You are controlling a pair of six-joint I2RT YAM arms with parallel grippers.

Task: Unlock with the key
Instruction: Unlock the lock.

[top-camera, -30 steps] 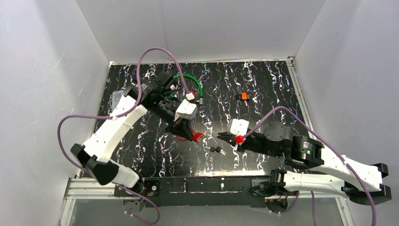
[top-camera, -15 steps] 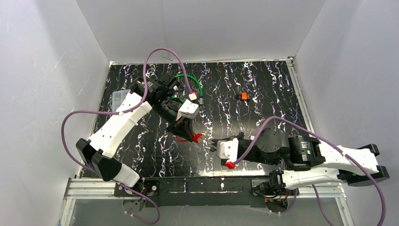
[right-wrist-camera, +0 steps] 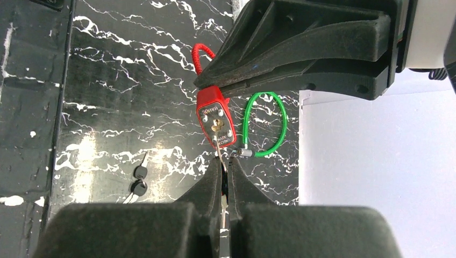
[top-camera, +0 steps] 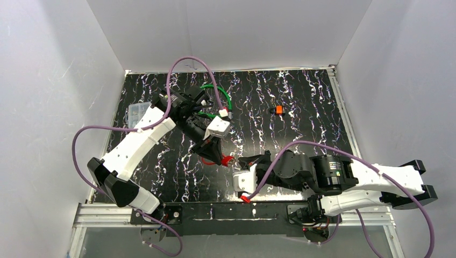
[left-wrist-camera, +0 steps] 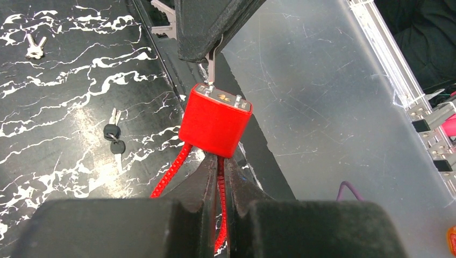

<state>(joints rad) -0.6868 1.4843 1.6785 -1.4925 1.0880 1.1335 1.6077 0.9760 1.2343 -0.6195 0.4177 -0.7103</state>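
Note:
My left gripper [left-wrist-camera: 221, 164] is shut on the red cable of a red padlock [left-wrist-camera: 215, 119] and holds the lock in the air, keyhole face toward the right arm. The lock also shows in the top view [top-camera: 226, 160] and in the right wrist view [right-wrist-camera: 216, 118]. My right gripper [right-wrist-camera: 225, 162] is shut on a silver key [right-wrist-camera: 220, 153]. The key's blade reaches the edge of the lock's face, beside the brass keyhole. In the left wrist view the key's blade [left-wrist-camera: 211, 63] stands at the lock's top.
A pair of black-headed keys [right-wrist-camera: 140, 180] lies on the black marbled table [top-camera: 301, 107] below the lock, also in the left wrist view [left-wrist-camera: 114, 140]. A green cable lock [right-wrist-camera: 263, 124] lies behind. An orange lock [top-camera: 277, 110] sits far right; a clear box [top-camera: 136, 110] sits far left.
My right arm has swung left and turned its gripper, bringing the key close to the red lock's keyhole. My left arm has held the lock nearly still.

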